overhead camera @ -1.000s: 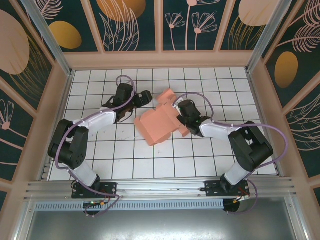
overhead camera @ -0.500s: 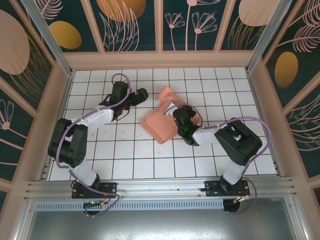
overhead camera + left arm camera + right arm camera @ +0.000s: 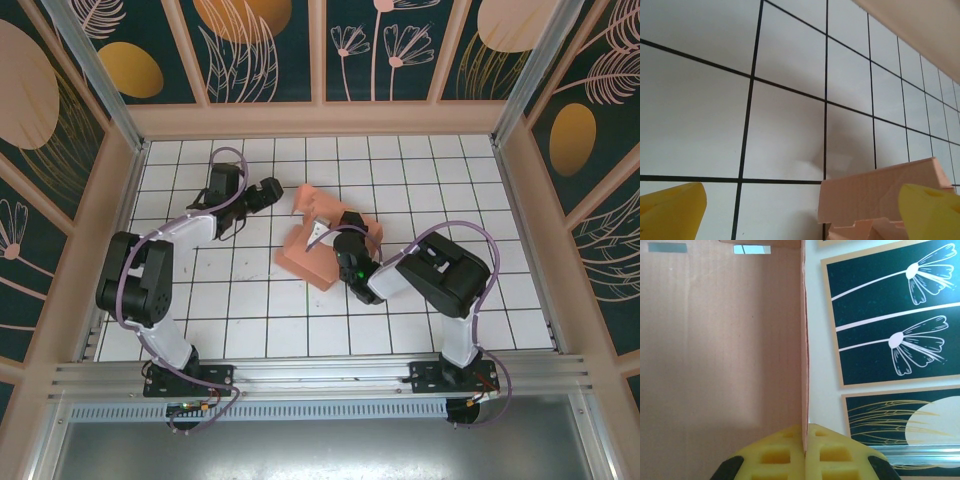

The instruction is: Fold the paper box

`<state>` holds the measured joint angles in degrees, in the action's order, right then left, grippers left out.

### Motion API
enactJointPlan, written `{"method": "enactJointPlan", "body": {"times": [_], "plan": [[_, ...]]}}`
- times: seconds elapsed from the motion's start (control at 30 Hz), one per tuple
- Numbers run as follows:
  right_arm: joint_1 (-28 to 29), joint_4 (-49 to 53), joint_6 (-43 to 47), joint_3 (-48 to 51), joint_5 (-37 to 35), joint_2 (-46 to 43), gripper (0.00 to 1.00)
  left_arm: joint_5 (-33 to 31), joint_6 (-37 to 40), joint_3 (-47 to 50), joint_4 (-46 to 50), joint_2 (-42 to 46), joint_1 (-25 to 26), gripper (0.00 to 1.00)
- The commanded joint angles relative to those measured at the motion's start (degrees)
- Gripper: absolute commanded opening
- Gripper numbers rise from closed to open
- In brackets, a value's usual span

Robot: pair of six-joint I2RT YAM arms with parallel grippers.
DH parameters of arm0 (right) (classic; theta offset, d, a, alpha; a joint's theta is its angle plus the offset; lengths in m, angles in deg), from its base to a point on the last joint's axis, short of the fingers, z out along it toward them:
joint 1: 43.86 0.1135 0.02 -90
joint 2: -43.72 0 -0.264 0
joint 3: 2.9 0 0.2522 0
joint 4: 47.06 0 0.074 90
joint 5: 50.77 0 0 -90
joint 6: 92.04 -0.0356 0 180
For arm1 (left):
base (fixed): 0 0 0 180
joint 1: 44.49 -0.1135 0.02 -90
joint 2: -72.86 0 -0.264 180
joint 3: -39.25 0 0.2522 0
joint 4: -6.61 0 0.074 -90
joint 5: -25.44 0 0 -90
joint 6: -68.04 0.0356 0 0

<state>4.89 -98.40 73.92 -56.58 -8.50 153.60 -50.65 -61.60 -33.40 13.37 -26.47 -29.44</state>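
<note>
- right pincer (image 3: 805,439) is pinching the box (image 3: 305,255) by a raised panel's edge, pads tight on the card.
- left pincer (image 3: 268,190) is gaping wide near the box, gripping nothing, low over the counter (image 3: 250,310).

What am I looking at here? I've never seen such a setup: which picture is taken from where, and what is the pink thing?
Two robot arms are bolted at the near edge of a white tiled table. The overhead picture looks down from above and behind them: left arm on the left, right arm on the right. The other two pictures come from a camera on each wrist, so the yellow pads at the bottom are that arm's own jaws. The pink thing is the paper box, a partly folded card sheet. The right arm's jaws are shut on one edge of it; the left arm's jaws stand open beside it, holding nothing.
</note>
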Motion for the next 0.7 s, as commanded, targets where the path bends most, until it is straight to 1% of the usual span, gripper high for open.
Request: {"method": "enactJointPlan", "body": {"times": [0.0, 0.1, 0.13, 0.2, 0.27, 0.4, 0.5, 0.53, 0.63, 0.67], "plan": [[0.1, -2.2, -0.1, -1.3, -0.1, -0.5, 0.00, 4.3, 1.2, 0.8, -0.3, 0.1, 0.1, 0.94], [-0.3, -1.3, -0.8, -1.9, 0.2, -0.5, 0.00, 7.8, 1.2, 4.0, -0.5, 0.8, 0.2, 0.91], [-0.4, -1.3, -1.2, -2.1, 0.4, -0.4, 0.00, 9.2, 1.6, 5.9, -0.9, 2.9, 0.2, 0.91], [-0.7, -0.3, -2.7, -2.6, 0.8, -0.7, 0.00, 13.5, 2.9, 9.3, -2.4, 3.8, 0.4, 0.90], [-0.9, 1.6, -4.7, -3.1, 1.6, -1.2, 0.00, 16.0, 4.0, 12.4, -3.3, 4.2, 0.7, 0.91], [-1.1, 5.4, -8.7, -3.8, 3.7, -2.5, 0.00, 19.9, 6.1, 16.0, -5.4, 3.0, 1.0, 0.90], [-1.1, 7.5, -10.7, -3.7, 5.7, -3.7, 0.00, 21.7, 6.8, 15.0, -6.3, 0.2, 1.1, 0.88], [-1.0, 7.8, -11.0, -3.5, 6.3, -4.1, 0.00, 22.1, 6.6, 14.4, -6.8, -1.0, 1.0, 0.86], [-1.1, 8.9, -12.6, -2.9, 7.5, -5.6, 0.00, 24.0, 5.9, 12.7, -8.1, -3.3, 1.0, 0.76], [-1.1, 9.3, -13.1, -2.7, 8.0, -6.2, 0.00, 24.4, 5.8, 12.3, -8.4, -3.8, 1.0, 0.70]]}}
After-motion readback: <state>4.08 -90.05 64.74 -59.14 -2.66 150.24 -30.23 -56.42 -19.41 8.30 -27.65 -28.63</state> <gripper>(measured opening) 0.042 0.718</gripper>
